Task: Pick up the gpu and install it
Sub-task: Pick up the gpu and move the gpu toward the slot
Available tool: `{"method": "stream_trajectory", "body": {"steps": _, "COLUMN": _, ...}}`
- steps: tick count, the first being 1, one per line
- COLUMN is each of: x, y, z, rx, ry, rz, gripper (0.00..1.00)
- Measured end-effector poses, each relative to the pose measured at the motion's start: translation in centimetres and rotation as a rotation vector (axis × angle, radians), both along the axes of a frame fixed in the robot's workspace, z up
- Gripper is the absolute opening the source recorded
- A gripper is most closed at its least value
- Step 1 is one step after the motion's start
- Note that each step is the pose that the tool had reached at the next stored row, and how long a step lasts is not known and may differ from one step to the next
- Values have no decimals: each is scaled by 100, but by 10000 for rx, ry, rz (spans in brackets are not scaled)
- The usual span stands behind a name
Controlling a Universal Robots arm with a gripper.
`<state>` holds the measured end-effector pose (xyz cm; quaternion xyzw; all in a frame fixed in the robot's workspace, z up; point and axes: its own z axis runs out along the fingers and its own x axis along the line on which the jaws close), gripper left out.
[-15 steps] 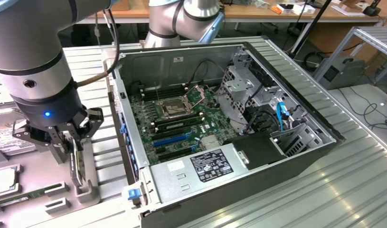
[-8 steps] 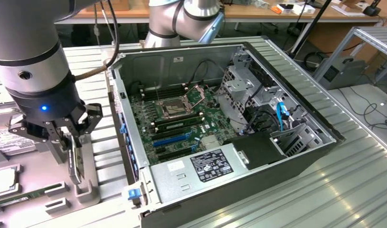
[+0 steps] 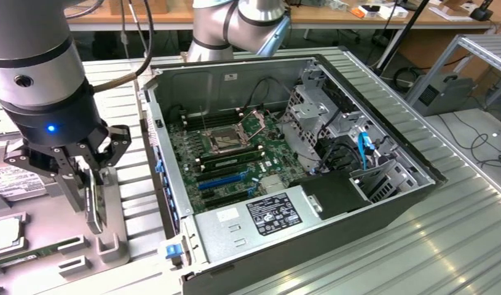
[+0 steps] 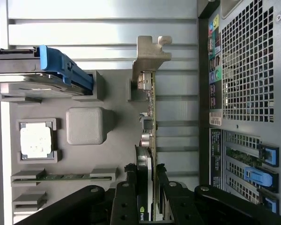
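**A:** We're on the pick-up step, right? Open computer case (image 3: 332, 246) on the exterior view's right, grey parts tray (image 3: 45, 236) on its left.

**B:** Yep. Our gripper (image 3: 88, 196) is clamped on the gpu (image 3: 94, 214), which stands on edge over the tray, just beside the case. We can't tell if its silver bracket (image 4: 151, 54) is clear of the holder. Nothing's installed yet. We reckon the next move calls for a firm grip and keeping the card upright so the bracket doesn't snag.

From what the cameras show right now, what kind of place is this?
Probably a robotics lab bench set up for PC assembly: an open desktop case lies on a slatted metal table, a grey parts fixture holds computer parts, and workbenches stand behind.
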<state>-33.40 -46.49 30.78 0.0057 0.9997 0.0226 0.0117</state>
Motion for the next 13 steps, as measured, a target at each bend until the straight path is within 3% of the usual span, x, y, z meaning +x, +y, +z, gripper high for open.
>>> {"method": "stream_trajectory", "body": {"steps": 13, "x": 0, "y": 0, "z": 284, "rx": 0, "ry": 0, "rz": 0, "gripper": 27}}
